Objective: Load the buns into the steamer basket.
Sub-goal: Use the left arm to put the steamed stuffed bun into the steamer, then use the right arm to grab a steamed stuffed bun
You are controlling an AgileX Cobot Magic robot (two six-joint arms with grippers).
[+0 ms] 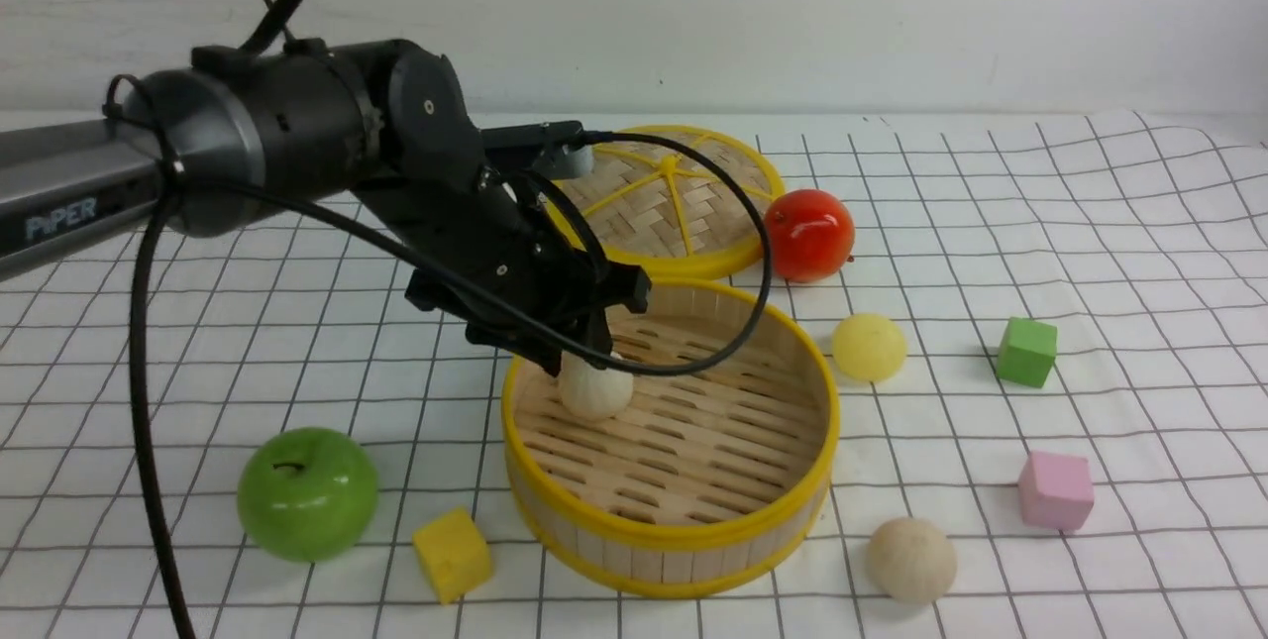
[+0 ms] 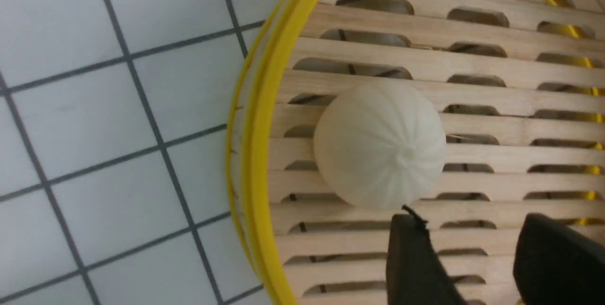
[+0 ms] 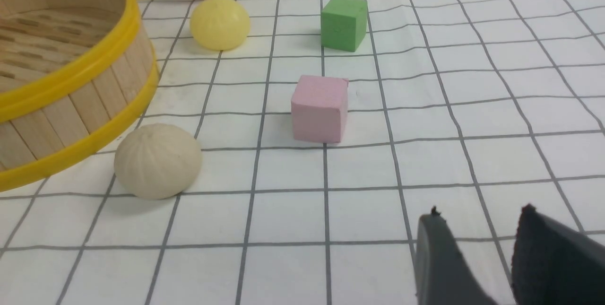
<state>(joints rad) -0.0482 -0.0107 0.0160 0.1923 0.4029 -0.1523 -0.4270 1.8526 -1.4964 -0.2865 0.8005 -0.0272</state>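
The white bun (image 1: pixel 597 391) lies on the slatted floor of the steamer basket (image 1: pixel 684 540), near the wall on the robot's left side. The left gripper (image 2: pixel 470 222) hangs right over it. Its fingers are partly apart with nothing between them, so it holds no bun. One finger tip is very close to the bun and may be touching it. If the arm lifts crooked, that finger can bump the round bun and make it roll around the floor. The black cable (image 1: pixel 768 263) loops low over the basket and can snag on the yellow rim and drag the basket. The right gripper (image 3: pixel 479 220) is low over the checked cloth (image 1: pixel 1090 223). Its fingers are a little apart and hold nothing. The beige bun (image 1: pixel 911 560) sits just beside the basket wall, so a finger going down there can hit the wall or push the bun away. The yellow bun (image 1: pixel 869 347) is near the red fruit (image 1: pixel 809 235), and a sloppy grab can knock that fruit. Buns are round, so a small nudge can send one rolling across the cloth. Now the count: there are three buns, one in the basket and two out on the cloth. There is one steamer basket and one woven lid (image 1: pixel 684 213). There is one red fruit and one green apple (image 1: pixel 307 492). There are three cubes: one yellow cube (image 1: pixel 452 554), one green cube (image 1: pixel 1026 352) and one pink cube (image 1: pixel 1056 490).
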